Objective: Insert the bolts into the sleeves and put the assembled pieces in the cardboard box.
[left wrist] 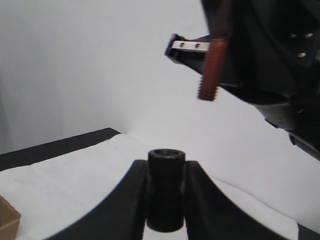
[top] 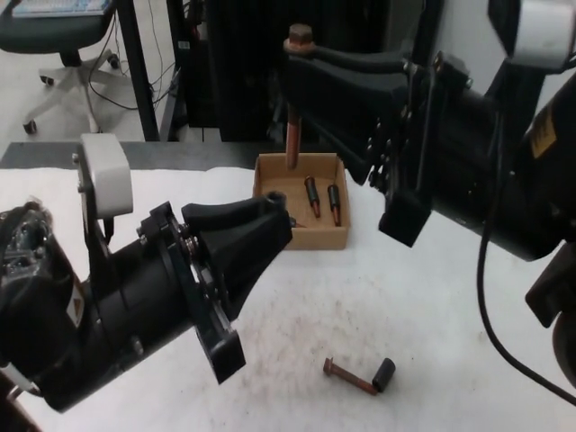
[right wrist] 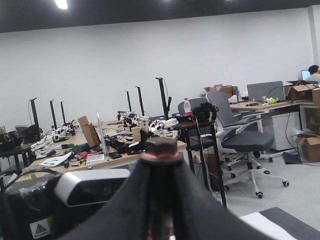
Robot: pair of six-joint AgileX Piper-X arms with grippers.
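My left gripper (left wrist: pixel 166 172) is shut on a black sleeve (left wrist: pixel 166 195), held upright with its open bore facing up. In the high view this gripper (top: pixel 277 225) sits just left of the cardboard box (top: pixel 306 238). My right gripper (top: pixel 295 56) is shut on a copper bolt (top: pixel 293 135) near its head, and the shank hangs down above the box's far wall. The bolt's threaded tip (left wrist: pixel 210 75) hangs above and to one side of the sleeve, apart from it. The bolt head (right wrist: pixel 159 146) sticks out between the right fingers. Two assembled pieces (top: pixel 313 196) lie in the box.
Another bolt (top: pixel 346 374) lies on the white bench cover (top: pixel 432 315) with its end at a black sleeve (top: pixel 384 373), near the front. A dark piece (top: pixel 276 199) rests at the box's left. Behind the bench stand an office chair (top: pixel 63 54) and black frame legs (top: pixel 135 63).
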